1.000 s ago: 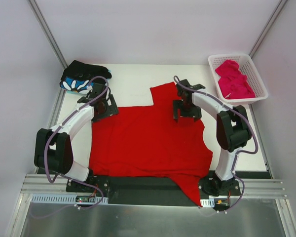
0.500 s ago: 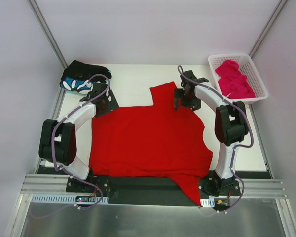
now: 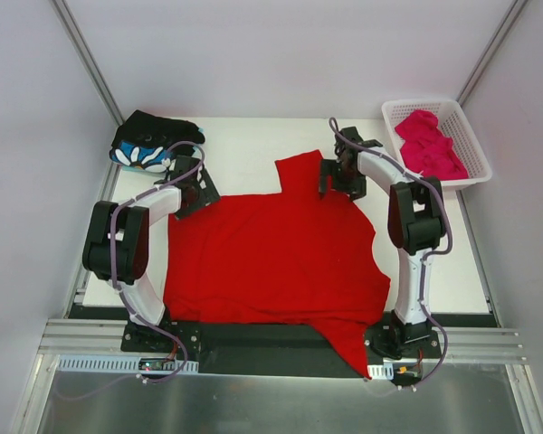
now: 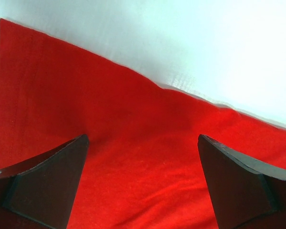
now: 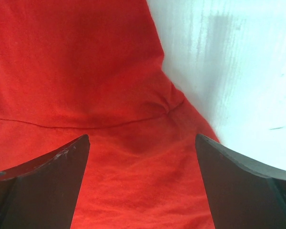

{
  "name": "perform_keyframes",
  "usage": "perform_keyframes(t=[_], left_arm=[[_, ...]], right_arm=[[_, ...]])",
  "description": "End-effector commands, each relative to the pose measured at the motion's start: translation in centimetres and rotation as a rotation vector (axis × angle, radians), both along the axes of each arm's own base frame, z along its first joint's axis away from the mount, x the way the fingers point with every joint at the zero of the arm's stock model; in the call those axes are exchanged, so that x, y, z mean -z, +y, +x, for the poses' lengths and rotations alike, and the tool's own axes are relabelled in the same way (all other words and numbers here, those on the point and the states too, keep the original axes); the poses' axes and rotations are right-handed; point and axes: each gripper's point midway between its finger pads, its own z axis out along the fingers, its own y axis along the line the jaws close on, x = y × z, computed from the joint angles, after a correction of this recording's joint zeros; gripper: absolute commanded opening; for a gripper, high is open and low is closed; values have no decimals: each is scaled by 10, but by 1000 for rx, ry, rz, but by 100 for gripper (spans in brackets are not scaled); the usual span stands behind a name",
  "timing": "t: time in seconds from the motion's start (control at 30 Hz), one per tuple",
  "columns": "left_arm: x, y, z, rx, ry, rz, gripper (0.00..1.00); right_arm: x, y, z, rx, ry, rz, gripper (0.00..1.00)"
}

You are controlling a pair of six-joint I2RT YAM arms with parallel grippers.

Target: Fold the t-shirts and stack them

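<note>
both the left pincer (image 3: 191, 193) and right pincer (image 3: 336, 181) are held wide open, empty. the red shirt (image 3: 271, 262) is spread on the desk (image 3: 244, 154).

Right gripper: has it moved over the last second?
Yes. The right gripper has travelled away from the arm bases toward the table's far edge, now about level with the white basket's near rim.
</note>
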Motion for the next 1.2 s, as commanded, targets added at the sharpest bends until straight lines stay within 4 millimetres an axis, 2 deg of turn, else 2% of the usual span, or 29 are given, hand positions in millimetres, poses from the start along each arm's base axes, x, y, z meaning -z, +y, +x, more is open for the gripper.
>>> perform_keyframes(t=[0.0,0.17,0.3,0.47,0.7,0.93,1.07,1.1,1.17], left_arm=[[7,6,8,-34,-10,-27,99],[16,13,12,-59,2,-41,98],[14,11,20,-54,0,-82,99],[7,7,32,-55,-12,-111,99],[2,-2,61,-33,-34,-126,99],[3,-24,95,-9,-59,-144,99],[5,-52,111,35,-65,-178,99],[11,-57,113,44,-55,-183,99],[4,-65,124,52,-77,-194,99]], right_arm=[[3,9,11,-12,1,53,96],[13,11,17,3,14,75,96],[21,8,25,26,29,92,96],[25,-8,36,73,40,100,96],[19,-35,46,132,30,121,96],[22,-63,51,183,26,105,96],[21,-78,58,216,14,108,96],[20,-82,60,225,13,118,96],[17,-87,63,235,3,127,96]])
